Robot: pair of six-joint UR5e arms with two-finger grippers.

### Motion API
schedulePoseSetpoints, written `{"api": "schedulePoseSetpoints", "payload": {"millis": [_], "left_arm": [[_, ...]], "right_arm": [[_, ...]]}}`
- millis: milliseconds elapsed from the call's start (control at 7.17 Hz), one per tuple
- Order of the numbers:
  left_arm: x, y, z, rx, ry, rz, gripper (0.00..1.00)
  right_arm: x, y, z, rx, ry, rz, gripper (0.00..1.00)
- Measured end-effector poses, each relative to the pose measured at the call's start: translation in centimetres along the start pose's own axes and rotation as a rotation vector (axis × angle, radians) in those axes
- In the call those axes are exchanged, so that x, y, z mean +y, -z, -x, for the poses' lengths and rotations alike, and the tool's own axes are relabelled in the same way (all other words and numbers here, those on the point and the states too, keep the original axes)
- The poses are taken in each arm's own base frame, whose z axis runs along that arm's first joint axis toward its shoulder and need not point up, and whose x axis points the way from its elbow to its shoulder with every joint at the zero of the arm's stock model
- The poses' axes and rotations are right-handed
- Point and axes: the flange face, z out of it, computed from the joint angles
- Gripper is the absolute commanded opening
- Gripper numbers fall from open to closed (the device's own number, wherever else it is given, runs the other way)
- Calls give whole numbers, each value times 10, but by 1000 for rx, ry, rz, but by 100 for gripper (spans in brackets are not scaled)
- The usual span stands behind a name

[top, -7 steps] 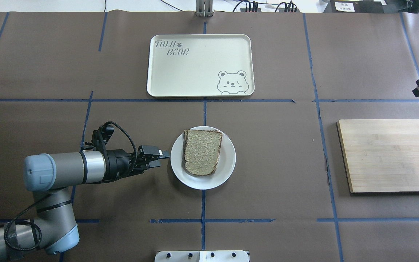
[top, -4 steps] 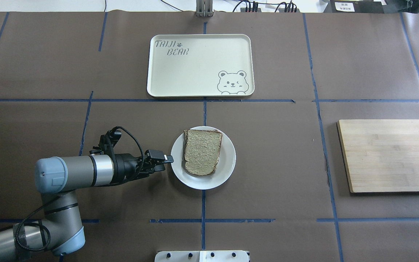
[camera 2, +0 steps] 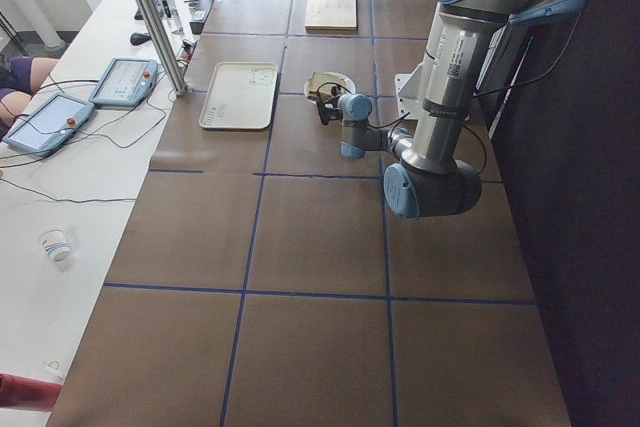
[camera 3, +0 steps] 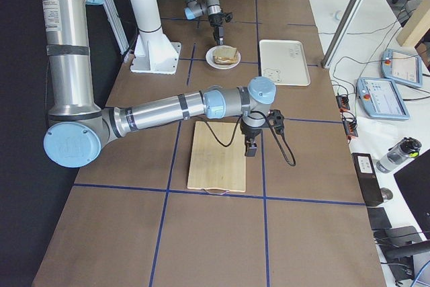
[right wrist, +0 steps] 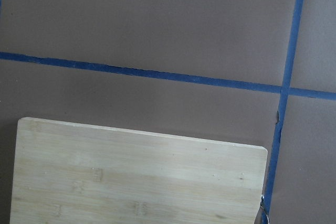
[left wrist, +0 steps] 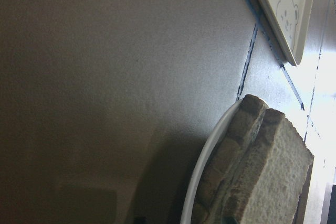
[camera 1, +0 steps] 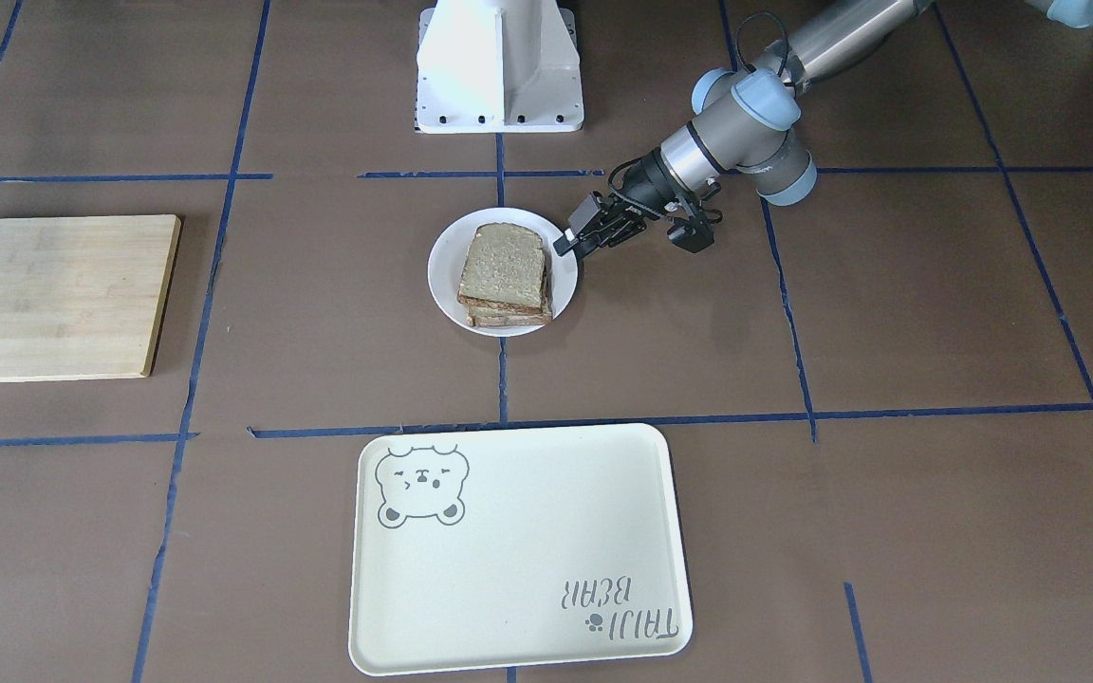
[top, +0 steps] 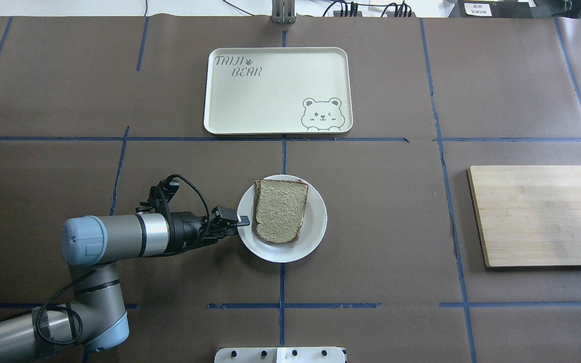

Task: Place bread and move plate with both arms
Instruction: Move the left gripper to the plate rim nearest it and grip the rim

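Observation:
The white plate [top: 315,227] sits mid-table with tan speckled bread [top: 280,210] on it. In the front view the bread [camera 1: 504,270] shows as two stacked slices on the plate [camera 1: 440,275]. My left gripper [top: 242,220] is at the plate's left rim, its jaws a little apart above and below the rim edge, also seen in the front view [camera 1: 563,243]. The left wrist view shows the plate rim [left wrist: 202,177] and the bread's crust [left wrist: 262,171] close up. My right gripper [camera 3: 250,144] hangs over the wooden board's far edge; it is wide open.
A cream bear tray [top: 275,91] lies beyond the plate. A wooden board [top: 542,216] lies on the right and fills the lower part of the right wrist view [right wrist: 136,177]. The white robot base [camera 1: 499,66] stands at the near table edge.
My left arm has moved right, bringing its gripper from just short of the plate up to the plate's rim. My right gripper has drawn back almost out of the overhead view's right edge.

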Motion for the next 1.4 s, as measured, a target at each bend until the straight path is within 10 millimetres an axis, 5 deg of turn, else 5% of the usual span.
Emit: {"api": "schedulePoseSetpoints", "payload": {"millis": [837,1116,1395], "left_arm": [[6,-22,-1,-9,0,9,41],[14,-26,3,-17,2,20,10],[16,-27,-1,-11,3,27,1]], "right_arm": [[2,3,-10,3,-12,-5,100],[2,3,-10,3,-12,-7,100],[2,4,-12,3,-15,-8,100]]}}
